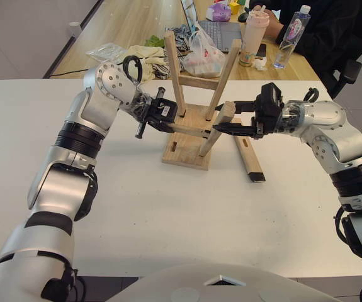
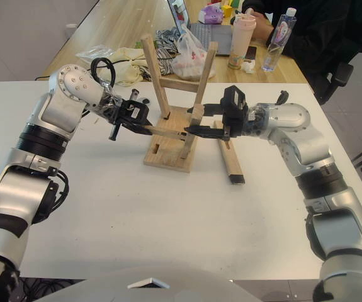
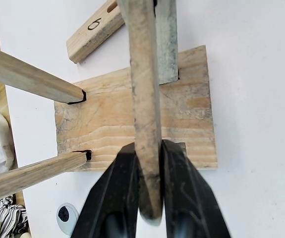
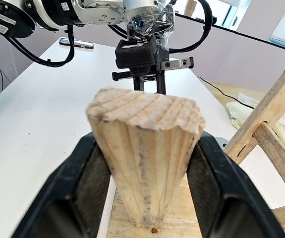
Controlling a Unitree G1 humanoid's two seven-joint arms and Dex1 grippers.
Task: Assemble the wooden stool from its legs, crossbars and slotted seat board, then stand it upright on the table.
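Note:
The slotted seat board (image 1: 182,153) lies flat on the white table. Two legs (image 1: 175,72) (image 1: 226,72) stand in its far slots, joined by a crossbar (image 1: 198,82). My left gripper (image 1: 172,124) is shut on a second crossbar (image 1: 192,131) held level above the board, its free end against a third leg. That third leg (image 1: 226,112) stands tilted on the board's near right side, with my right gripper (image 1: 218,129) shut on it. The left wrist view has black fingers (image 3: 125,183) clamping the crossbar (image 3: 146,89). In the right wrist view the leg's end (image 4: 144,144) sits between both fingers.
A loose leg (image 1: 248,157) lies on the table just right of the board. Behind the table's far edge, a wooden desk carries a plastic bag (image 1: 203,56), a cup (image 1: 254,34), a bottle (image 1: 291,38) and a laptop. The near half of the table is open.

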